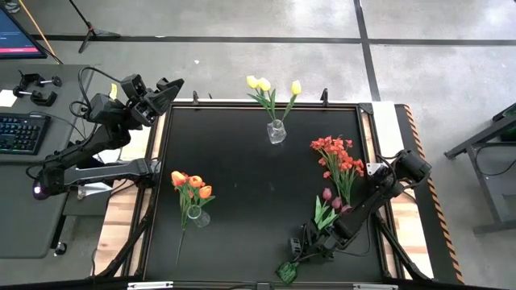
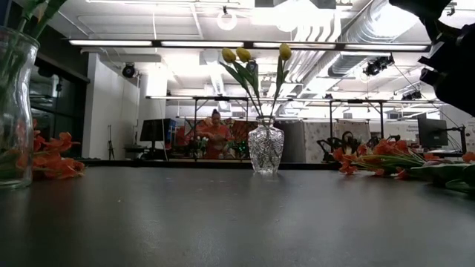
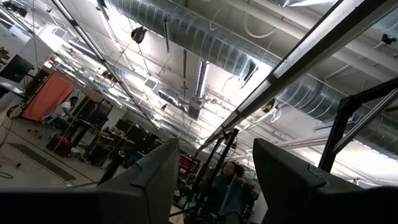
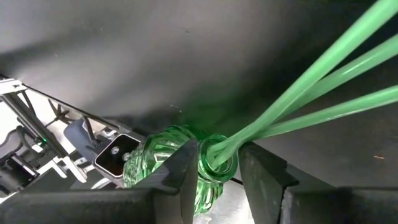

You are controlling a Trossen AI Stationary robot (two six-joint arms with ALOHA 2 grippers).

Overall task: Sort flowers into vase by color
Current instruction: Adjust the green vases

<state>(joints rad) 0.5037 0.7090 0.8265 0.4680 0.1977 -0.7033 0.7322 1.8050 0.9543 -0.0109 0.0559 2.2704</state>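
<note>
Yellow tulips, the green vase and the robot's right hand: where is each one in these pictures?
yellow tulips [image 1: 263, 84]: high view, on the flower heads.
green vase [image 4: 163, 152]: right wrist view, on its ribbed glass body.
right hand [image 4: 217, 163]: right wrist view, between its two fingers, at the vase's neck.

1. The left gripper [image 3: 214, 180] points upward into the room, its two dark fingers [image 3: 149, 180] rising from the lower edge with a clear gap between them, nothing held.
2. Above, large silver ventilation ducts [image 3: 186, 28] run across the ceiling, with long strip lights [image 3: 311, 46] crossing beside them.
3. A dark metal frame [image 3: 348, 118] stands at one side.
4. Far off, a person [image 3: 65, 109] sits next to an orange-red panel [image 3: 46, 96], among cluttered workbenches.
5. Between the fingers, another figure [image 3: 230, 180] shows, possibly a person in a blue top, though it is too dim to be sure.
</note>
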